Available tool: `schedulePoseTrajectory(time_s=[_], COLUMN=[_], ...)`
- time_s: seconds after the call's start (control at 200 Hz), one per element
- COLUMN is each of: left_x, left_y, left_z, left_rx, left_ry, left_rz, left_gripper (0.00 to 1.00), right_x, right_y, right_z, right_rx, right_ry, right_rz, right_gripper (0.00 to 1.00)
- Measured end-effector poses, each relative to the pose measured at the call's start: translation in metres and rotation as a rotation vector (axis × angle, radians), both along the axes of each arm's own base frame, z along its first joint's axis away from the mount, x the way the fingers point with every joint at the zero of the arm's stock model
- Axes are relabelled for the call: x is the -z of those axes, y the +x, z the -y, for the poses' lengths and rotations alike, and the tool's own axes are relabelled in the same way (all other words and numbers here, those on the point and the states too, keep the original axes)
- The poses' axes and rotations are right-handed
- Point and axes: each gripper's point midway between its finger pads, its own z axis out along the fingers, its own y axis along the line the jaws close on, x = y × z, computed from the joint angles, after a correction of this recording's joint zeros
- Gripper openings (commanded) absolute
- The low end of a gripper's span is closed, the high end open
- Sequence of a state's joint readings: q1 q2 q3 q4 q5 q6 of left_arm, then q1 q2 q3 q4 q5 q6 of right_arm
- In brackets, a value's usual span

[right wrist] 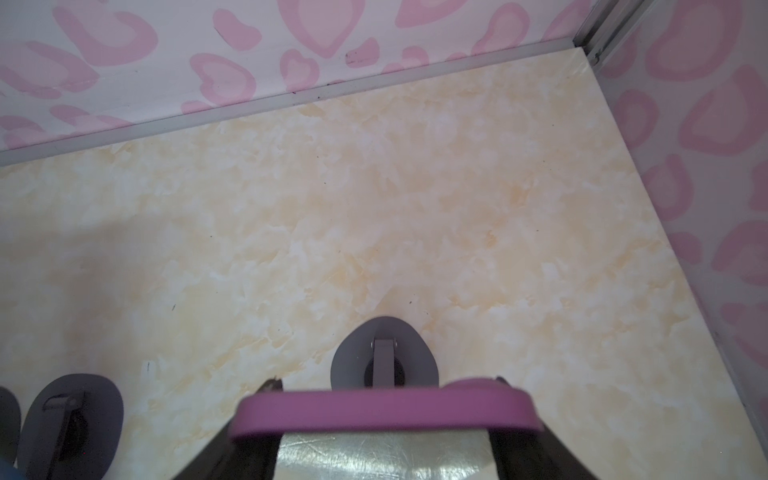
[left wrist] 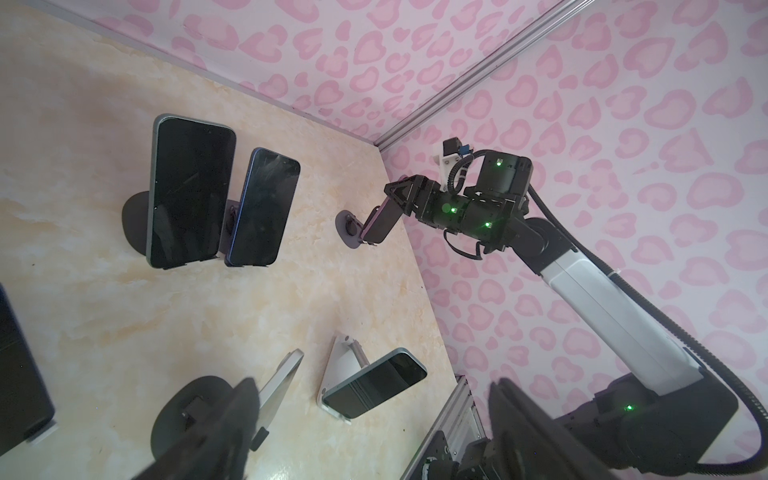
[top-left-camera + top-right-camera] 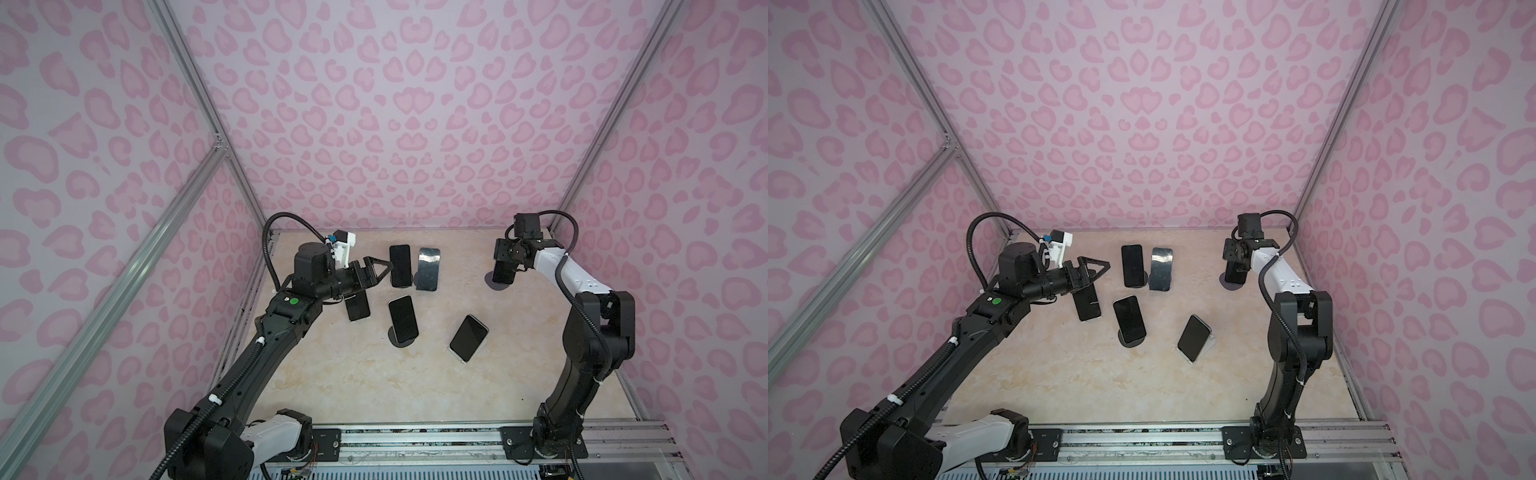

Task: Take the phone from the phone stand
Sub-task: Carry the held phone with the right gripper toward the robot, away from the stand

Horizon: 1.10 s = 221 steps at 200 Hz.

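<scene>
One table (image 3: 353,386) bears two arms, left arm (image 3: 257,353) and right arm (image 3: 582,332). Six phones lean on stands. Five other phones (image 3: 403,318) lie by the left gripper (image 3: 384,272): one beneath its wide, empty jaws and four beyond them. The purple-edged phone (image 1: 382,409) is pinched between the right gripper's (image 3: 504,268) jaws, with its grey phone stand (image 1: 353,353) just beyond the fingertips.

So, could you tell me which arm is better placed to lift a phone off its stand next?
Right. The right gripper appears closed on the purple-cased phone on its stand; the left gripper hangs open, empty.
</scene>
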State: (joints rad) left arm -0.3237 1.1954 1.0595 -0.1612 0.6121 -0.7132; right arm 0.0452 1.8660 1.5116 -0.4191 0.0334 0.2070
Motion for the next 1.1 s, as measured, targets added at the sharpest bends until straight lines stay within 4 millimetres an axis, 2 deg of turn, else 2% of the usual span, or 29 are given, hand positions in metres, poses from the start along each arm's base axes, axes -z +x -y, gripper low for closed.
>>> schedulePoseTrajectory(time_s=[0.23, 0.41, 0.785, 0.92, 1.105], left_x=[0.001, 0.001, -0.003, -0.005, -0.009], left_y=[0.000, 0.000, -0.004, -0.006, -0.009], left_z=[0.000, 0.000, -0.001, -0.002, -0.003], left_rx=[0.000, 0.000, 0.000, -0.002, -0.002], left_ry=[0.000, 0.000, -0.006, -0.012, -0.019], left_rz=[-0.001, -0.001, 0.014, 0.011, 0.026], left_gripper=[0.89, 0.89, 0.89, 0.90, 0.89], right_x=[-0.020, -0.016, -0.026, -0.024, -0.015], right_y=[-0.007, -0.020, -0.046, -0.065, -0.104], right_z=[-0.003, -0.004, -0.016, -0.018, -0.013], right_rx=[-0.004, -0.004, -0.017, -0.022, -0.015], right_ry=[0.000, -0.010, -0.001, -0.006, -0.016], right_rz=[0.047, 0.026, 0.035, 0.007, -0.050], right_gripper=[0.66, 0.65, 0.65, 0.64, 0.63])
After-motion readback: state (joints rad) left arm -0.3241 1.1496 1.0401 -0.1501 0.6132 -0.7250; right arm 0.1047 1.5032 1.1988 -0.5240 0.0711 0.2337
